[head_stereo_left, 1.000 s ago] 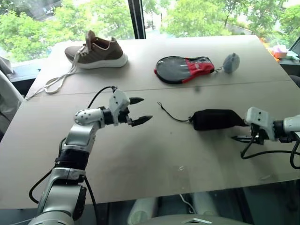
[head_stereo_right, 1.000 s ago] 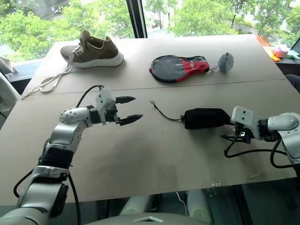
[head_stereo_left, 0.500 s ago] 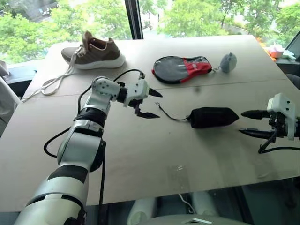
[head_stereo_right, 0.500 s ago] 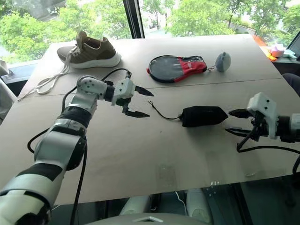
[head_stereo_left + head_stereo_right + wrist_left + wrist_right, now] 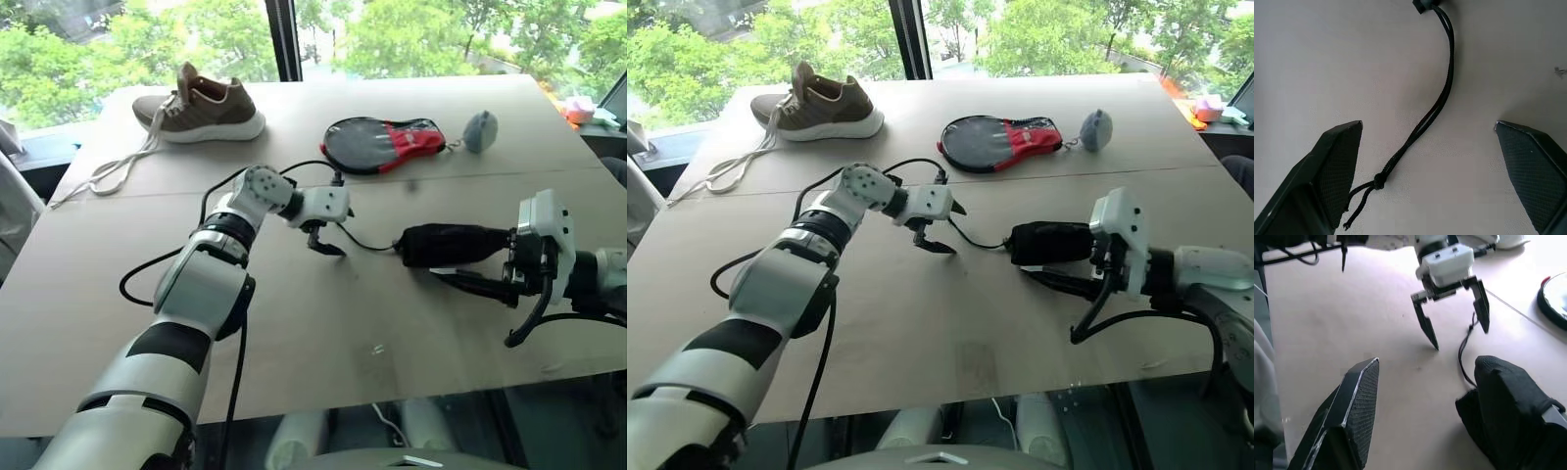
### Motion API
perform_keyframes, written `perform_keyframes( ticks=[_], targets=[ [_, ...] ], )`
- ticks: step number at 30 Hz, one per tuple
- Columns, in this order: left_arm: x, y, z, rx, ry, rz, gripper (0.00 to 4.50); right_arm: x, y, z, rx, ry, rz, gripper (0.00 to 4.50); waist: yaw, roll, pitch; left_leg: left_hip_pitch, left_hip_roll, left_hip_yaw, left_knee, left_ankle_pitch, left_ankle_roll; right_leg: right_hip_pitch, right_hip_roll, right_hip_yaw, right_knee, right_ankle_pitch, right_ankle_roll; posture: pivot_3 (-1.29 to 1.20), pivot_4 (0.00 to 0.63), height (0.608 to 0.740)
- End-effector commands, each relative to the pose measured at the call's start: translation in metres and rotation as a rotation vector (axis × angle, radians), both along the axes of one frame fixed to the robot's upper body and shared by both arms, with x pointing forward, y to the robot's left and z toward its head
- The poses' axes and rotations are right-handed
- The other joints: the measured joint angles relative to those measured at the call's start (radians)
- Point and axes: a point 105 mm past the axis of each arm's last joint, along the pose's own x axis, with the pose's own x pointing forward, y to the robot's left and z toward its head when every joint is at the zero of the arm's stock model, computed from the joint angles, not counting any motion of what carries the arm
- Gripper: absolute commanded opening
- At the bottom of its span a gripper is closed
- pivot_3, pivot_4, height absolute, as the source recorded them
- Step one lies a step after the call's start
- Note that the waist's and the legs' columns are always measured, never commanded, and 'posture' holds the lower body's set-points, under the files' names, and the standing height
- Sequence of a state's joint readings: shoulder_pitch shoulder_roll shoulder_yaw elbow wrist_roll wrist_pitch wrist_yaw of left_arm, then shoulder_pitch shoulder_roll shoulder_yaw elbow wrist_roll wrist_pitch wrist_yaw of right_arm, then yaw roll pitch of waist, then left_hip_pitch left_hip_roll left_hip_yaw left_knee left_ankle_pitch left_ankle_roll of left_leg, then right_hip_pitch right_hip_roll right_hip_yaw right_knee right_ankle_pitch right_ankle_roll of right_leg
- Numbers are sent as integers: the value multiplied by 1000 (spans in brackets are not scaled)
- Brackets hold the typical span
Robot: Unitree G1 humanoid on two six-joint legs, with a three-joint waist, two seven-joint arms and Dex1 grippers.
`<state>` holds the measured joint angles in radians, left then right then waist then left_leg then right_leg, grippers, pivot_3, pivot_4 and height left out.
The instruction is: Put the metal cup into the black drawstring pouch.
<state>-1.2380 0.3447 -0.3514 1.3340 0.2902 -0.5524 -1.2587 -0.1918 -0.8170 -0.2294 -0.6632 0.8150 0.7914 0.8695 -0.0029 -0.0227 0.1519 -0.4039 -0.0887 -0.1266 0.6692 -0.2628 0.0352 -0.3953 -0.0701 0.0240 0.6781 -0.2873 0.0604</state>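
Note:
The black drawstring pouch (image 5: 446, 243) lies bulging on the table, its thin cord (image 5: 1436, 110) trailing away from its mouth. My left gripper (image 5: 950, 230) is open and points down over that cord, one finger on each side of it and clear of it; the cord's knotted end (image 5: 1378, 181) lies by one finger. My right gripper (image 5: 460, 262) is open beside the pouch's other end. Its near finger (image 5: 1354, 406) lies alongside the pouch, and its far finger is hidden against the black fabric (image 5: 1508, 401). The metal cup is out of view.
On the far half of the table (image 5: 294, 333) are a brown shoe (image 5: 201, 106) with long loose laces, a black-and-red racket-shaped case (image 5: 382, 142) and a grey fuzzy ball (image 5: 481, 130). A window runs behind the table.
My left gripper has swung right and tipped down over the pouch's cord. My right gripper, which had drawn off the pouch, has come back in alongside it. The pouch lies where it was.

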Motion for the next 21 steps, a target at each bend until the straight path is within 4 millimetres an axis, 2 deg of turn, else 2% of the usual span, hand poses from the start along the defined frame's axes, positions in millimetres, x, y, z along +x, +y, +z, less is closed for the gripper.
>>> perform_keyframes(
  ticks=[1,2,3,5,8,9,11,12,18,21],
  targets=[
    [10,15,-13,92,-40,100,4500,-13,11,2,12,-6,19,3106,5,0,0,1,0,0,0,0,1,2,0,0,0,0,0,0,150,740],
    [11,18,-14,104,-38,113,4500,-14,11,1,11,-1,15,3106,5,-1,0,3,0,0,0,-2,3,3,0,0,0,0,0,0,150,740],
    [11,22,-15,117,-34,126,3956,-15,12,0,13,0,8,3137,5,0,-1,5,0,0,0,-2,4,4,0,0,0,0,0,0,150,740],
    [10,31,-19,147,-14,144,3273,-15,12,1,22,-1,-4,3137,3,0,-1,6,0,0,0,-3,4,6,1,0,1,0,1,0,150,740],
    [8,40,-23,177,8,148,1952,-15,13,2,22,-5,-11,3137,-9,0,-1,9,0,0,0,-3,5,8,1,0,2,1,1,0,150,740],
    [6,42,-25,180,20,148,1380,-14,13,3,23,-6,-11,3137,-11,0,-1,10,0,-1,0,-3,5,9,2,0,2,1,1,0,150,740],
    [4,46,-27,188,37,144,606,-13,15,4,26,-9,-11,3137,-14,0,-1,11,1,0,0,-3,5,9,2,0,2,1,1,0,150,740],
    [3,47,-27,191,44,142,61,-12,16,4,26,-9,-9,3137,-15,0,-1,11,1,0,0,-3,5,9,2,0,2,1,1,0,150,740],
    [-2,42,-22,91,119,139,61,-8,20,4,23,-10,5,3137,-19,0,-1,11,1,0,0,-3,5,9,4,1,1,1,1,0,150,740],
    [-5,25,0,-139,176,107,61,-1,19,2,3,-25,-21,3137,-17,0,-1,8,1,0,0,-3,4,6,5,1,0,1,1,0,150,740]
  ],
)
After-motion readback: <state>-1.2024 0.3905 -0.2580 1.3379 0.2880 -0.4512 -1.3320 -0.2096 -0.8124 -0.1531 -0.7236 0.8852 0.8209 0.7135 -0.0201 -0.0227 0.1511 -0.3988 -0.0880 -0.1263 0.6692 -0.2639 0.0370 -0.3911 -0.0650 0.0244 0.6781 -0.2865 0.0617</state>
